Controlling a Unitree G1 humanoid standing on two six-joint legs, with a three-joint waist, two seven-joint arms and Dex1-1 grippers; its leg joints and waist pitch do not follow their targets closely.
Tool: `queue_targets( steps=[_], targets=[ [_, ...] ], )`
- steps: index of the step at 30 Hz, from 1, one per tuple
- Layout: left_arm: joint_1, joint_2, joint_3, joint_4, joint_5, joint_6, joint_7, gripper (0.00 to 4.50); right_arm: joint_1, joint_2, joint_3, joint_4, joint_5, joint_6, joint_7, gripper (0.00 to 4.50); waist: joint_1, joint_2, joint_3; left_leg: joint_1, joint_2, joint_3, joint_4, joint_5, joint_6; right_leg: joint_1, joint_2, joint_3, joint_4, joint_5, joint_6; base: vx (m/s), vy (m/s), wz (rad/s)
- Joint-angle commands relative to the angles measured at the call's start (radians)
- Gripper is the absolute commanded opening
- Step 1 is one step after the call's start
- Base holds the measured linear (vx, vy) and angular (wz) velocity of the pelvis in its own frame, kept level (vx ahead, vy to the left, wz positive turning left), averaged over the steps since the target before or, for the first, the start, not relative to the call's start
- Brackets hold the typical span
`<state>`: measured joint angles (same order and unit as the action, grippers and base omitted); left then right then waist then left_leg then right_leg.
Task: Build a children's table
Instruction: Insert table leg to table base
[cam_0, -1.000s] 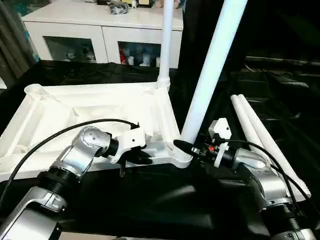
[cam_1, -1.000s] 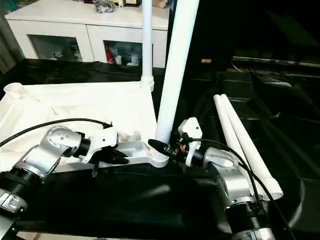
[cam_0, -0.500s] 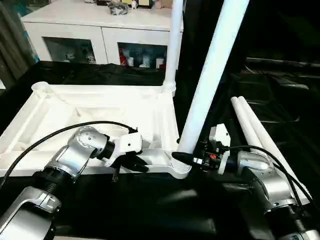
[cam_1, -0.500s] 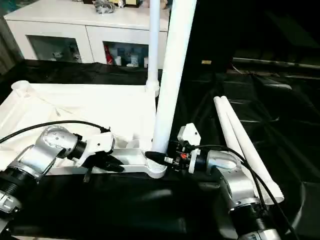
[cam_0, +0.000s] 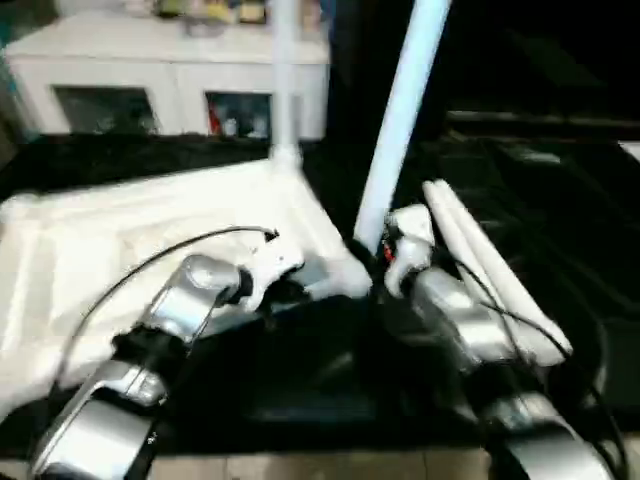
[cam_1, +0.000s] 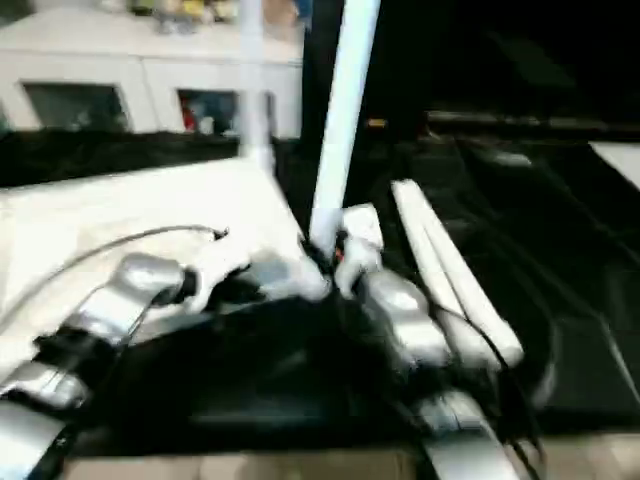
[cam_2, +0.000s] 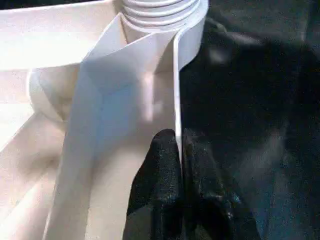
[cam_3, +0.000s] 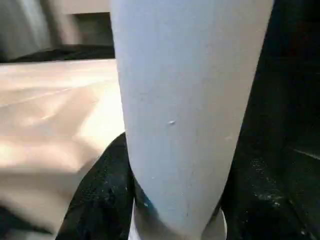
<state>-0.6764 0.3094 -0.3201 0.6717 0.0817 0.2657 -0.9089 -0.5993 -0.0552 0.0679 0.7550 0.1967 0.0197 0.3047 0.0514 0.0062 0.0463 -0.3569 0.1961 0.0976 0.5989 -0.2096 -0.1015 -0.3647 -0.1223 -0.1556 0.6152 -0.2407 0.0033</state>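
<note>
Swung toward frame left since earlier: inverted table top (cam_0: 150, 230), near-corner leg (cam_0: 400, 120) with it. Left tool (cam_2: 180, 165) pinching thin rim wall beside ribbed socket. Right tool (cam_3: 175, 200) clamped round leg base. Looks light, stiff, slick plastic; best gripped low by socket. Two spare legs (cam_0: 480, 270) on bench, right.

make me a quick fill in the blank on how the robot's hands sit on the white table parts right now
1. The left hand is shut on the tabletop's thin ____.
2. The right hand grips the base of a leg that stands ____ in a corner socket.
3. ____ loose legs lie on the black cover beside the right arm.

Missing words: rim; upright; two
</note>
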Motion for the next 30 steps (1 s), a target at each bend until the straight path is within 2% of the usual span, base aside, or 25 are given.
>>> queue_targets(
  steps=[1, 2, 3, 4, 5, 6, 7, 8, 9, 10, 11, 12, 16, 18, 24, 25, 26, 27, 28, 29, 30],
  targets=[
    [-0.03, 0.0, 0.035, -0.006, 0.004, 0.023, 0.044, 0.0, 0.045, -0.017, -0.049, 0.194, -0.039, 0.071, -0.139, 1.88, -0.012, 0.027, -0.047, 0.002, 0.027, -0.007, -0.105, -0.534, -0.068, 0.03, -0.045, 0.049, -0.116, -0.476, -0.082, 0.0, 0.0, 0.0],
    [-0.041, -0.029, 0.037, -0.003, 0.019, 0.071, 0.107, 0.0, -0.008, 0.014, -0.061, 0.265, -0.046, 0.06, -0.237, 1.88, -0.014, 0.021, -0.047, 0.008, 0.03, -0.001, -0.108, -0.51, -0.065, 0.022, -0.045, 0.06, -0.112, -0.379, -0.135, 0.0, 0.0, 0.0],
    [-0.042, -0.033, 0.037, -0.005, 0.023, 0.08, 0.117, 0.0, -0.018, 0.019, -0.063, 0.278, -0.051, 0.057, -0.258, 1.88, -0.022, 0.018, -0.039, -0.001, 0.025, 0.004, -0.113, -0.502, -0.06, 0.026, -0.038, 0.056, -0.116, -0.389, -0.137, 0.0, 0.0, 0.0],
    [-0.043, -0.038, 0.036, -0.008, 0.027, 0.091, 0.129, 0.0, -0.028, 0.024, -0.065, 0.292, -0.055, 0.054, -0.278, 1.88, -0.02, 0.019, -0.035, 0.004, 0.024, 0.007, -0.111, -0.517, -0.058, 0.022, -0.04, 0.053, -0.121, -0.427, -0.125, 0.0, 0.0, 0.0],
    [-0.041, -0.048, 0.038, -0.027, 0.03, 0.123, 0.149, 0.0, -0.047, 0.036, -0.071, 0.316, -0.053, 0.051, -0.303, 1.88, -0.023, 0.0, -0.035, 0.006, 0.023, 0.011, -0.109, -0.521, -0.052, 0.018, -0.041, 0.053, -0.128, -0.466, -0.111, 0.0, 0.0, 0.0],
    [-0.04, -0.054, 0.04, -0.038, 0.03, 0.139, 0.157, 0.0, -0.056, 0.04, -0.068, 0.326, -0.059, 0.049, -0.318, 1.88, -0.026, 0.011, -0.03, 0.015, 0.023, 0.008, -0.109, -0.568, -0.051, 0.015, -0.046, 0.044, -0.14, -0.549, -0.076, 0.0, 0.0, 0.0],
    [-0.04, -0.054, 0.04, -0.038, 0.03, 0.139, 0.157, 0.0, -0.056, 0.04, -0.068, 0.326, -0.059, 0.049, -0.318, 1.88, -0.026, 0.013, -0.031, 0.014, 0.023, 0.007, -0.11, -0.576, -0.049, 0.019, -0.046, 0.041, -0.143, -0.552, -0.068, 0.0, 0.0, 0.0],
    [-0.036, -0.063, 0.045, -0.062, 0.028, 0.174, 0.174, 0.0, -0.075, 0.049, -0.065, 0.349, -0.062, 0.035, -0.335, 1.88, -0.026, 0.01, -0.034, 0.011, 0.027, 0.006, -0.114, -0.575, -0.046, 0.026, -0.047, 0.04, -0.139, -0.526, -0.063, 0.0, 0.0, 0.0],
    [-0.034, -0.064, 0.046, -0.069, 0.03, 0.182, 0.179, 0.0, -0.08, 0.052, -0.063, 0.354, -0.065, 0.029, -0.343, 1.88, -0.027, 0.002, -0.036, 0.007, 0.029, 0.007, -0.117, -0.568, -0.047, 0.028, -0.047, 0.042, -0.137, -0.512, -0.064, 0.0, 0.0, 0.0],
    [-0.033, -0.065, 0.047, -0.075, 0.034, 0.193, 0.192, 0.0, -0.09, 0.058, -0.067, 0.367, -0.064, 0.017, -0.354, 1.88, -0.023, 0.006, -0.034, 0.01, 0.028, 0.009, -0.117, -0.558, -0.046, 0.021, -0.047, 0.046, -0.14, -0.5, -0.067, 0.0, 0.0, 0.0],
    [-0.032, -0.062, 0.048, -0.079, 0.036, 0.198, 0.198, 0.0, -0.097, 0.062, -0.067, 0.375, -0.067, 0.007, -0.359, 1.88, -0.023, -0.001, -0.032, 0.015, 0.027, 0.014, -0.114, -0.553, -0.042, 0.012, -0.049, 0.049, -0.144, -0.508, -0.071, 0.0, 0.0, 0.0],
    [-0.031, -0.061, 0.048, -0.08, 0.035, 0.199, 0.2, 0.0, -0.099, 0.063, -0.066, 0.378, -0.067, 0.004, -0.36, 1.88, -0.022, 0.001, -0.031, 0.016, 0.026, 0.014, -0.114, -0.552, -0.042, 0.012, -0.05, 0.048, -0.143, -0.516, -0.071, 0.0, 0.0, 0.0],
    [-0.025, -0.054, 0.047, -0.088, 0.035, 0.208, 0.205, 0.0, -0.112, 0.071, -0.071, 0.401, -0.067, -0.016, -0.356, 1.88, -0.019, -0.002, -0.032, 0.014, 0.026, 0.017, -0.115, -0.525, -0.038, 0.012, -0.05, 0.053, -0.144, -0.506, -0.071, 0.0, 0.0, 0.0],
    [-0.021, -0.05, 0.045, -0.097, 0.035, 0.218, 0.207, 0.0, -0.124, 0.08, -0.081, 0.418, -0.064, -0.033, -0.354, 1.88, -0.017, -0.003, -0.032, 0.016, 0.027, 0.021, -0.115, -0.509, -0.035, 0.009, -0.051, 0.058, -0.142, -0.494, -0.079, 0.0, 0.0, 0.0],
    [-0.014, -0.045, 0.041, -0.119, 0.035, 0.237, 0.205, 0.0, -0.15, 0.089, -0.085, 0.436, -0.057, -0.075, -0.314, 1.88, -0.013, -0.011, -0.037, 0.005, 0.029, 0.032, -0.119, -0.406, -0.027, 0.012, -0.044, 0.075, -0.123, -0.398, -0.115, 0.0, 0.0, 0.0],
    [-0.014, -0.042, 0.038, -0.122, 0.036, 0.236, 0.205, 0.0, -0.155, 0.091, -0.09, 0.438, -0.053, -0.087, -0.303, 2.44, -0.012, -0.01, -0.037, 0.007, 0.03, 0.035, -0.119, -0.395, -0.026, 0.009, -0.043, 0.08, -0.122, -0.395, -0.12, 0.0, 0.0, 0.0],
    [-0.014, -0.042, 0.038, -0.122, 0.036, 0.236, 0.205, 0.0, -0.155, 0.091, -0.09, 0.438, -0.053, -0.087, -0.303, 2.44, -0.013, -0.012, -0.04, 0.007, 0.03, 0.037, -0.118, -0.386, -0.025, 0.009, -0.042, 0.082, -0.12, -0.386, -0.124, 0.0, 0.0, 0.0],
    [-0.014, -0.042, 0.038, -0.122, 0.036, 0.236, 0.205, 0.0, -0.155, 0.091, -0.09, 0.438, -0.053, -0.087, -0.303, 2.44, -0.012, -0.014, -0.043, 0.001, 0.031, 0.042, -0.12, -0.337, -0.02, 0.014, -0.038, 0.088, -0.111, -0.329, -0.137, 0.0, 0.0, 0.0],
    [-0.015, -0.04, 0.037, -0.121, 0.036, 0.232, 0.203, 0.0, -0.161, 0.092, -0.094, 0.437, -0.048, -0.096, -0.289, 2.64, -0.01, -0.007, -0.046, 0.003, 0.032, 0.043, -0.119, -0.32, -0.021, 0.015, -0.037, 0.089, -0.107, -0.306, -0.144, 0.0, 0.0, 0.0],
    [-0.015, -0.04, 0.037, -0.121, 0.036, 0.232, 0.203, 0.0, -0.161, 0.092, -0.094, 0.437, -0.048, -0.096, -0.289, 2.74, -0.007, -0.011, -0.048, 0.006, 0.033, 0.052, -0.116, -0.295, -0.016, 0.011, -0.038, 0.093, -0.109, -0.266, -0.155, 0.0, 0.0, 0.0],
    [-0.018, -0.033, 0.03, -0.12, 0.039, 0.213, 0.193, 0.0, -0.177, 0.093, -0.099, 0.427, -0.042, -0.121, -0.242, 2.86, -0.008, -0.017, -0.051, 0.006, 0.034, 0.052, -0.115, -0.276, -0.013, 0.013, -0.035, 0.094, -0.102, -0.248, -0.161, 0.0, 0.0, 0.0]
  ],
)
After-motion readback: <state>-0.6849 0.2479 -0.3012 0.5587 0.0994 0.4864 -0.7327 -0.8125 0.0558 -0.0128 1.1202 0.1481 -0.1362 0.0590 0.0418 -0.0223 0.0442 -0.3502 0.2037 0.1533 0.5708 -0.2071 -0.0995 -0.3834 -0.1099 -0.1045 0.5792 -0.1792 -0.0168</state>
